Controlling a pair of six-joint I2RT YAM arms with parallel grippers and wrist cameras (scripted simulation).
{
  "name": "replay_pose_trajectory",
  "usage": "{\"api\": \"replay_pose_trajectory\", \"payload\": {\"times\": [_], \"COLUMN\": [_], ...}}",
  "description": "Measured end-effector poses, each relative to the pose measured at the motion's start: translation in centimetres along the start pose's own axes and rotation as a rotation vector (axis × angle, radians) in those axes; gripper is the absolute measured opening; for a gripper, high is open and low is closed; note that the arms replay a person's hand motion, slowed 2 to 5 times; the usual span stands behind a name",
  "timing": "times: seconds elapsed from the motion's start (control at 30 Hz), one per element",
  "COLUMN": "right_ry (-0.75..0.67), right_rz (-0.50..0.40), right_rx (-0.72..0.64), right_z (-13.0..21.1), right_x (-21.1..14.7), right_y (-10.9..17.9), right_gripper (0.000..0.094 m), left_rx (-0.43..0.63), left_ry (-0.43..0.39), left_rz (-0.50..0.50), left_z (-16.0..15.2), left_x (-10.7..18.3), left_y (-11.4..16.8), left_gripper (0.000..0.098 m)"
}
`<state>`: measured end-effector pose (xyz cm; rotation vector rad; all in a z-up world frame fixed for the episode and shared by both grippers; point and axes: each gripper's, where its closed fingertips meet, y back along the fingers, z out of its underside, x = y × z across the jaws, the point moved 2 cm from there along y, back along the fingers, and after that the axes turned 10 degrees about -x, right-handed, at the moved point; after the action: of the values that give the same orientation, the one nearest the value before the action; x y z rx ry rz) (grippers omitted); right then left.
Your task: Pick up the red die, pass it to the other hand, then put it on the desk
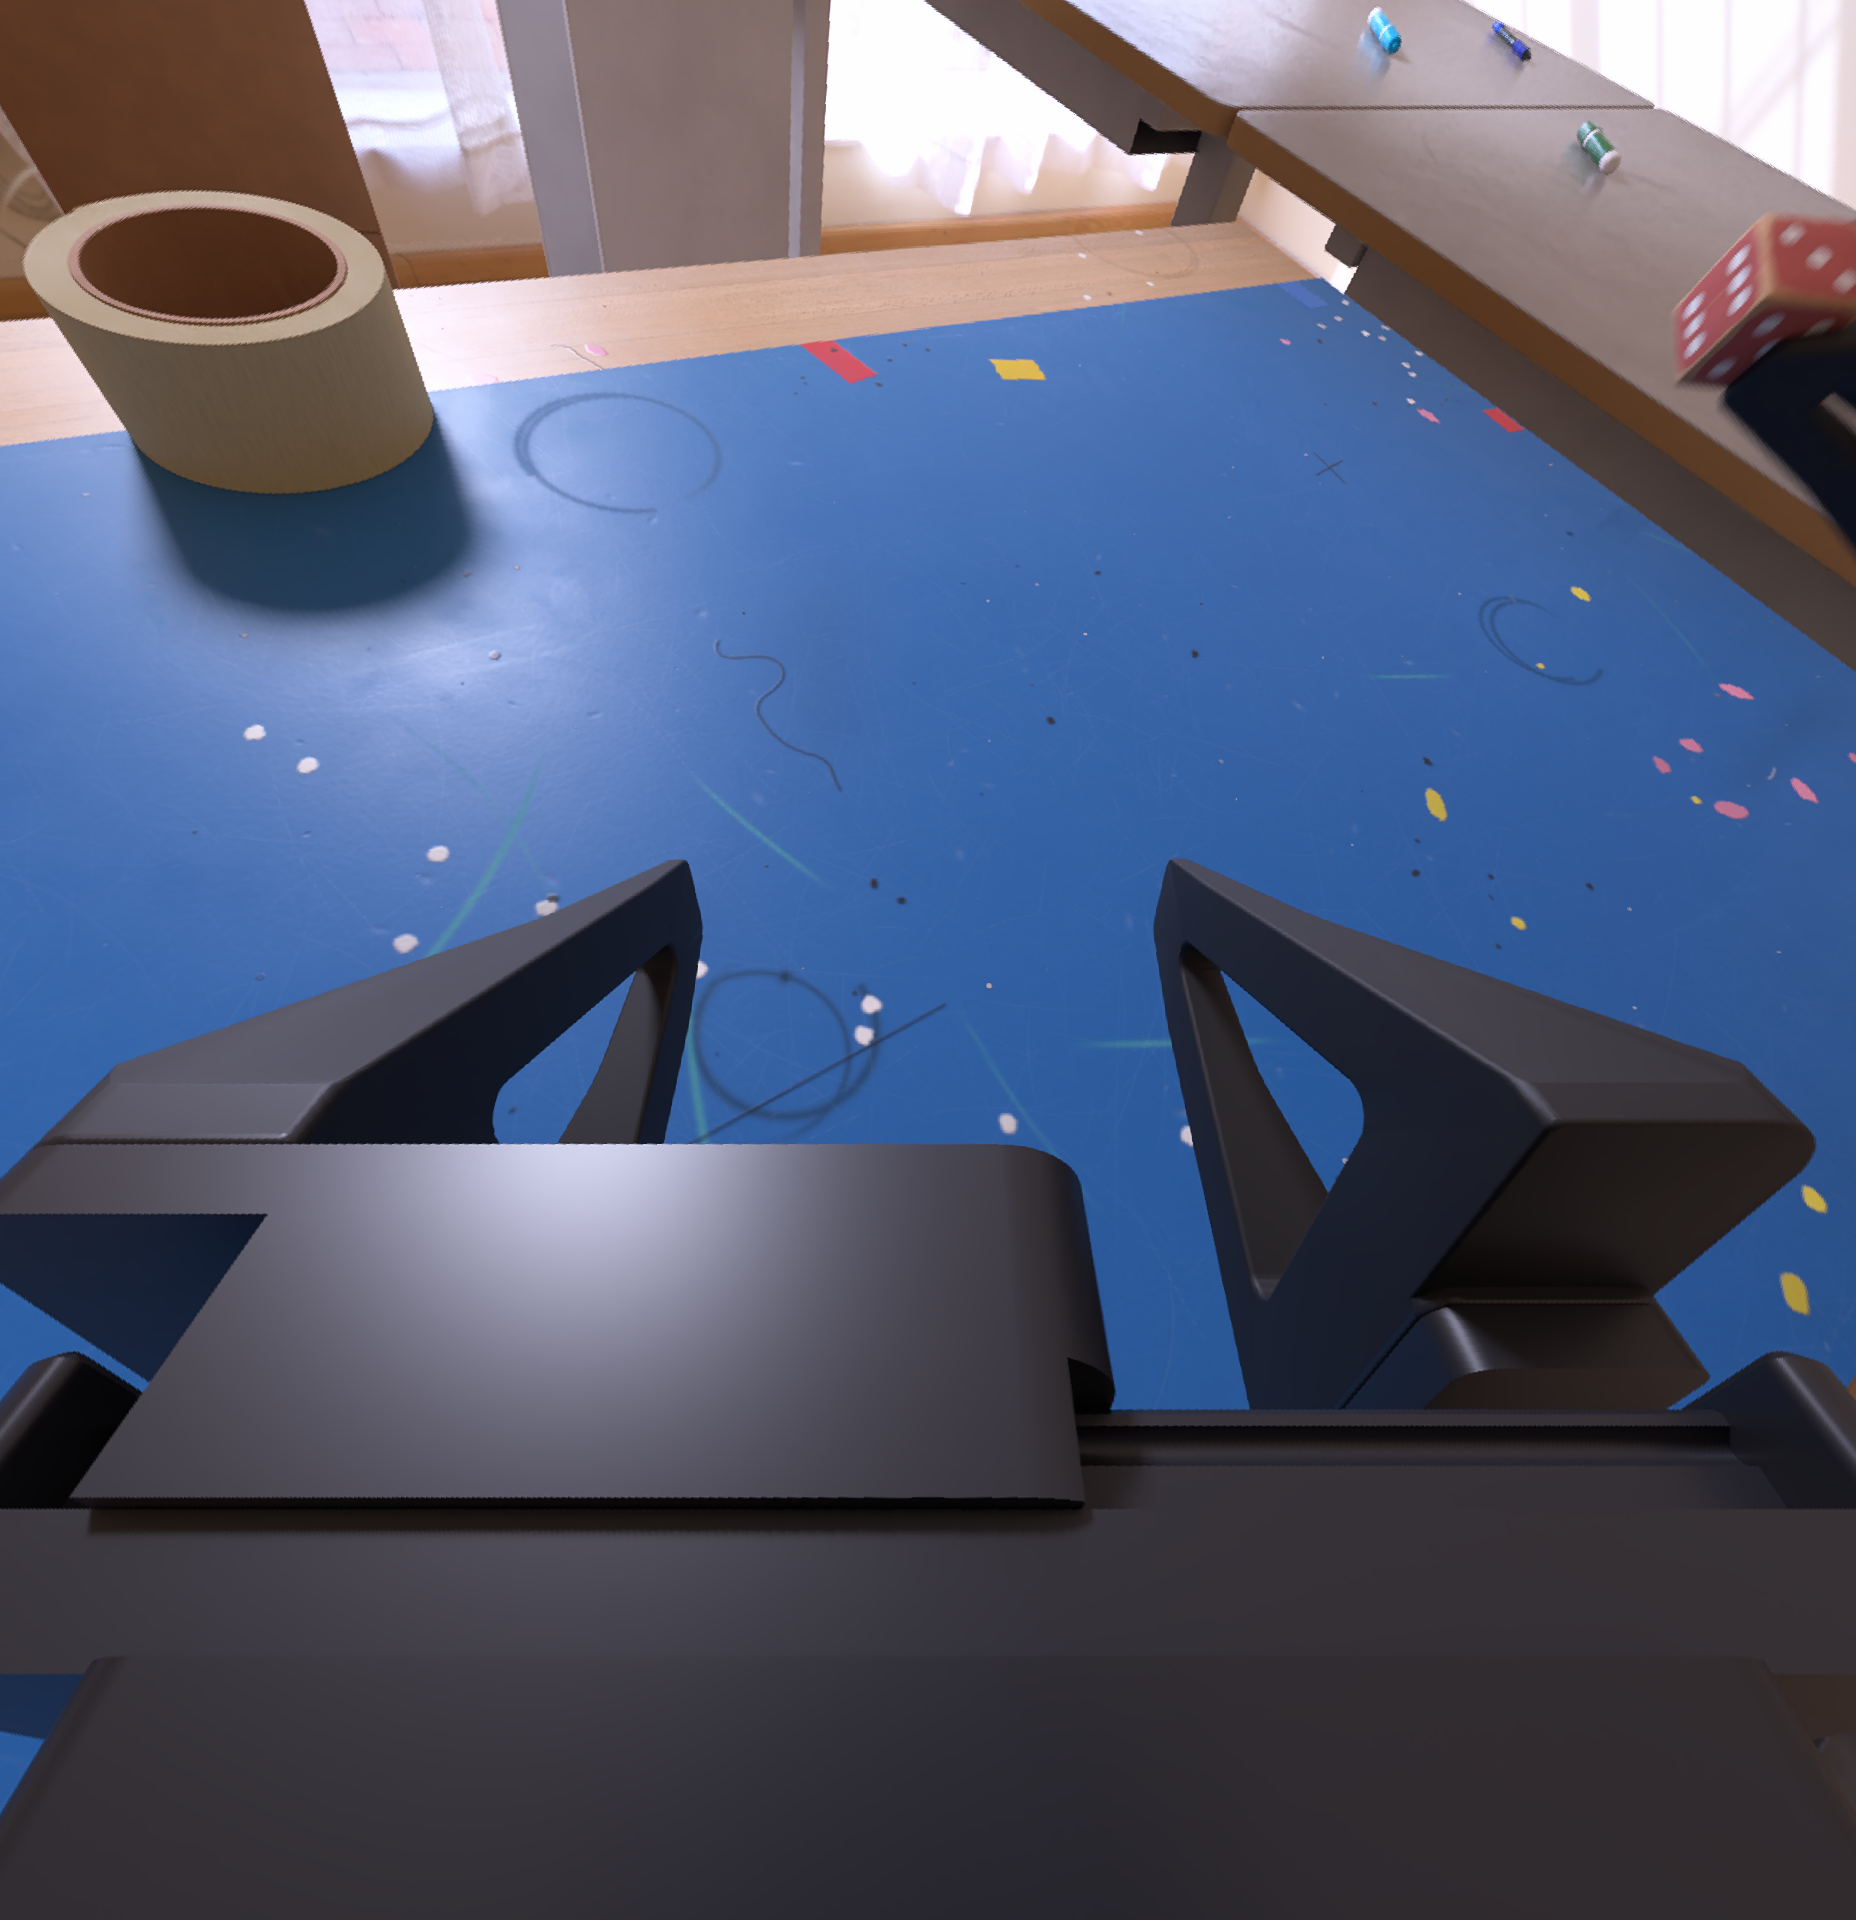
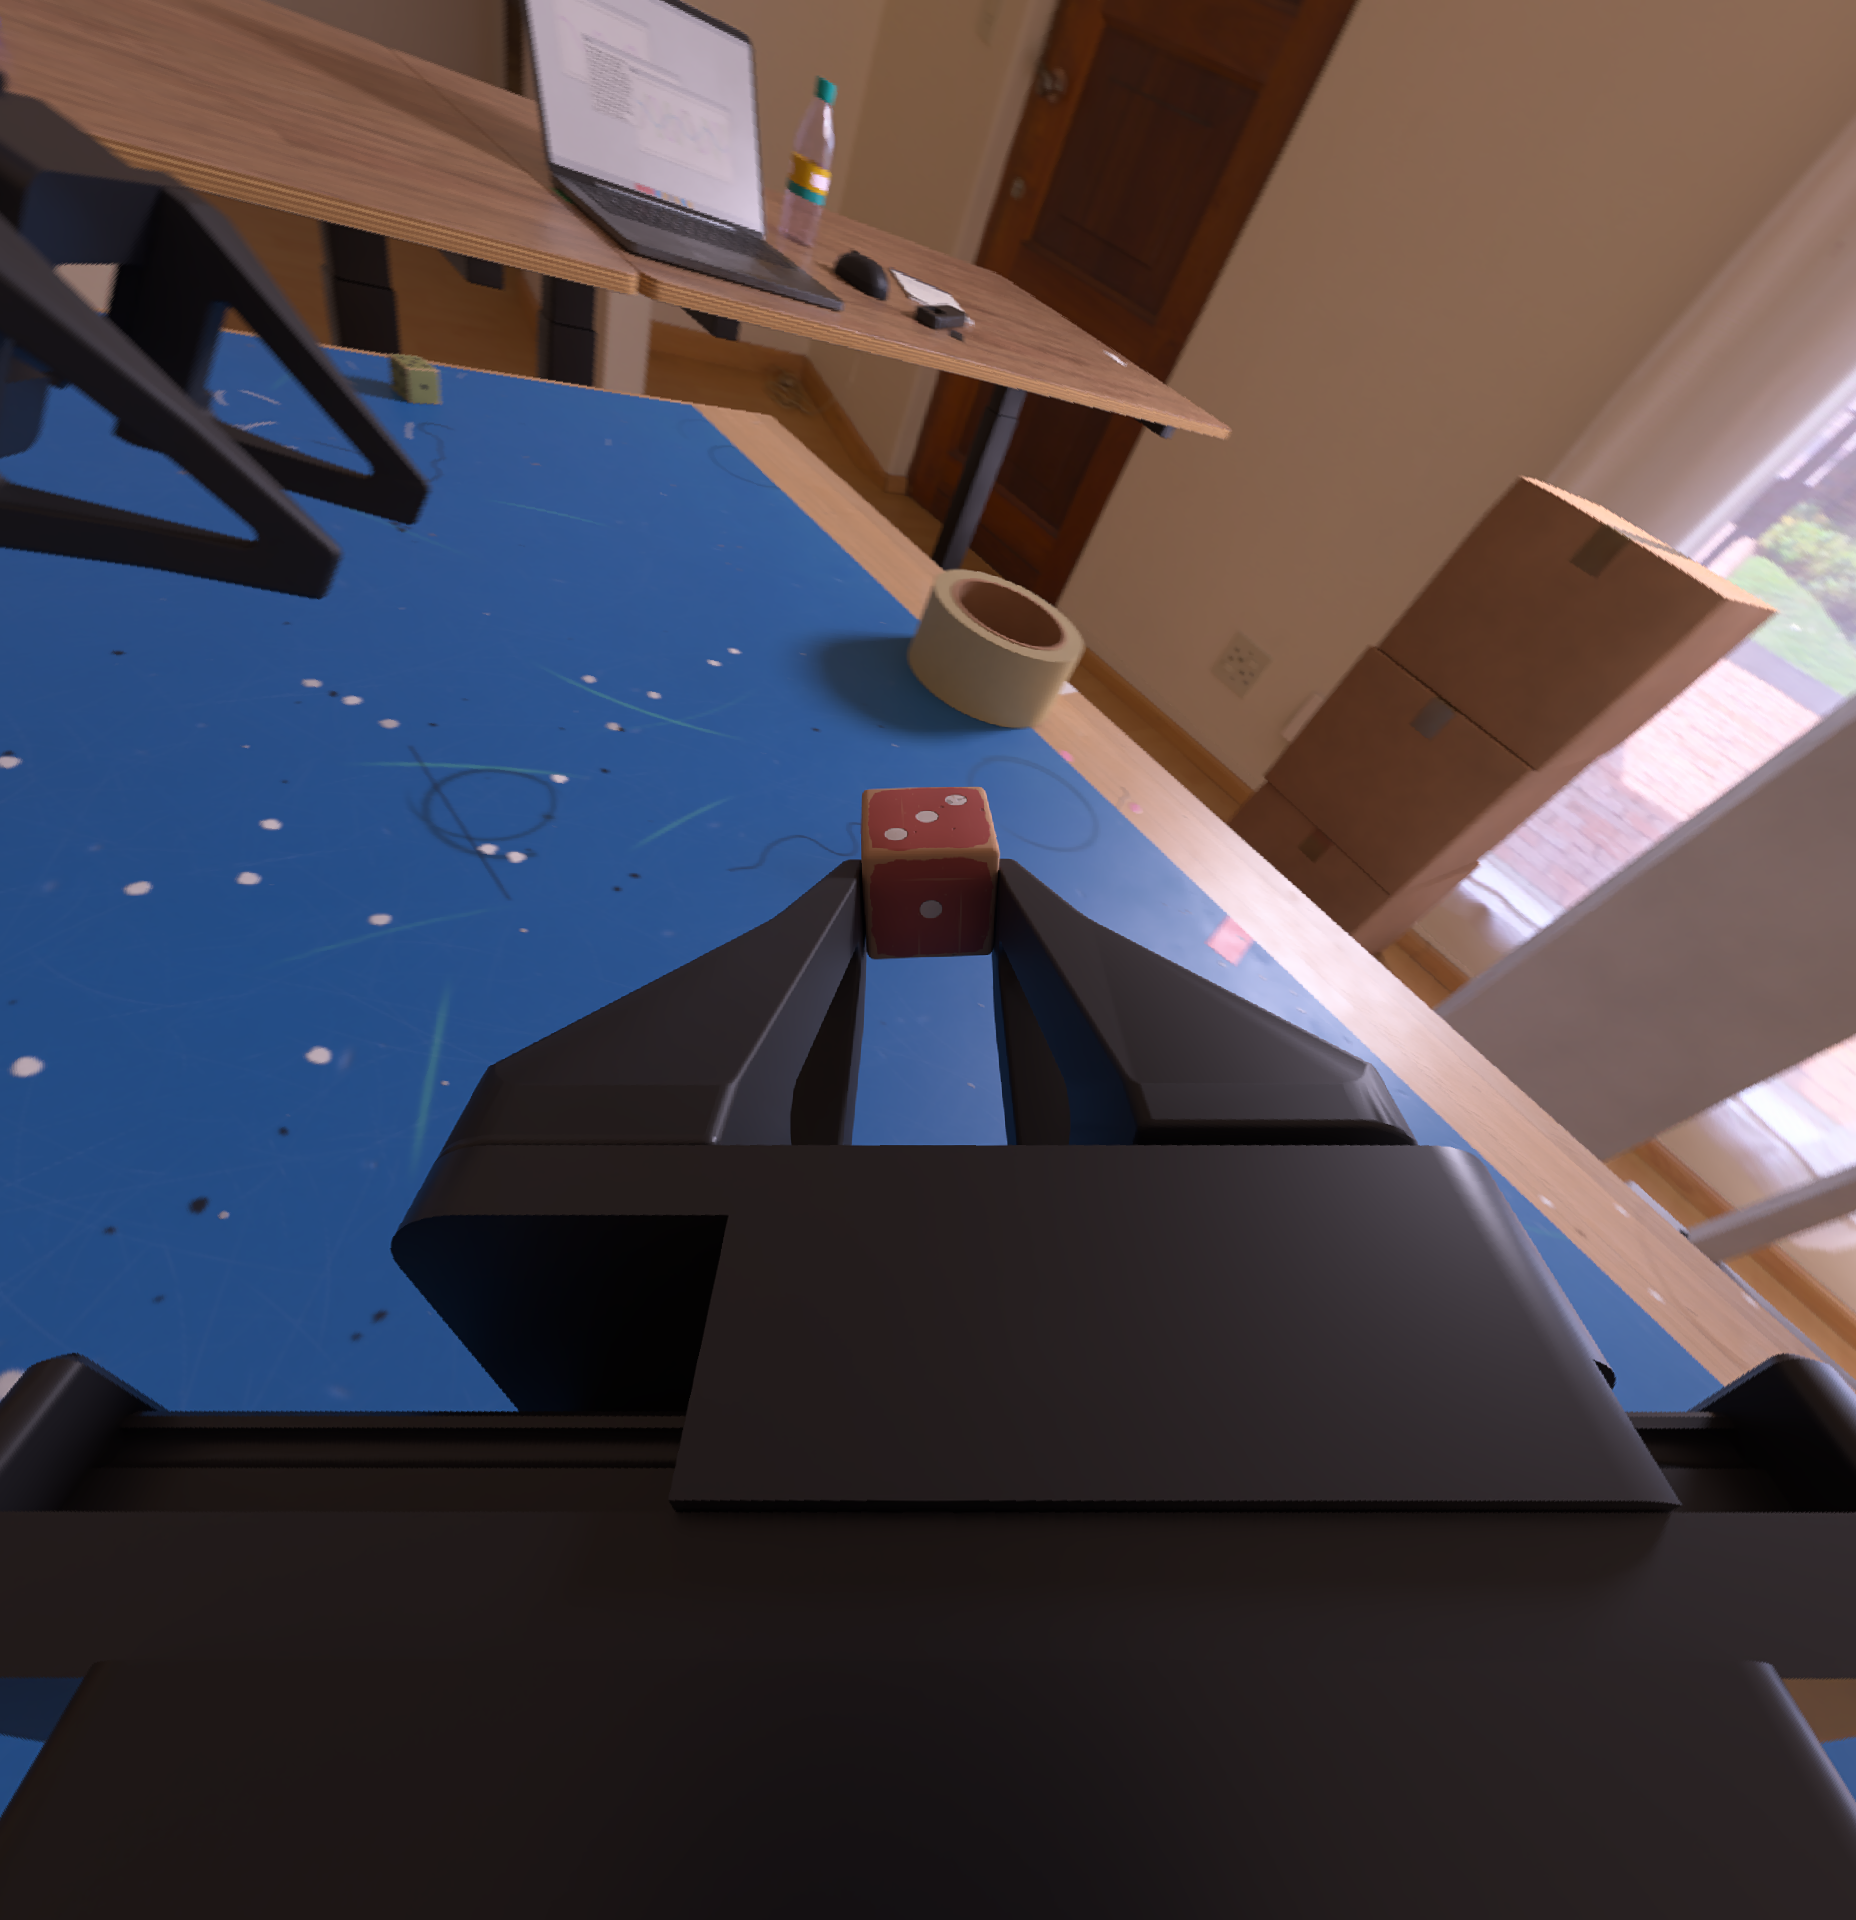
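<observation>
Red die [image 2: 929,873] sits clamped between the right gripper's [image 2: 929,909] fingertips, apparently lifted off the blue desk [image 2: 280,987]. Left gripper [image 1: 929,904] hangs spread wide and empty, well apart. Bring the die level between those open fingers, leaving two free faces to grip.

Both wrist cams above blue mat [image 1: 1007,644]

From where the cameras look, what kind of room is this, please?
Probably an office or workroom. A blue work mat lies on a wooden desk, a laptop and a mouse sit on a second desk behind, and stacked cardboard boxes stand by a window.
</observation>
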<state>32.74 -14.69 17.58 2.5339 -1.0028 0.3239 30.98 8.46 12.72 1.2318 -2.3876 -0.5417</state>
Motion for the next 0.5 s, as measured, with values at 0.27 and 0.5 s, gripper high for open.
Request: {"api": "replay_pose_trajectory", "payload": {"times": [0.27,0.5], "right_ry": [-0.095,-0.185], "right_rz": [0.113,0.155], "right_rx": [-0.136,-0.411], "right_z": [-0.2,3.4], "right_x": [7.5,14.5], "right_y": [5.9,9.7], "right_gripper": [0.0204,0.0204], "left_rx": [-0.024,-0.028], "left_ry": [0.002,0.002], "left_rz": [-0.004,-0.007], "left_z": [0.4,0.4], "left_x": [0.0,-0.1], "left_y": [0.3,0.3], "left_gripper": [0.0677,0.0615]}}
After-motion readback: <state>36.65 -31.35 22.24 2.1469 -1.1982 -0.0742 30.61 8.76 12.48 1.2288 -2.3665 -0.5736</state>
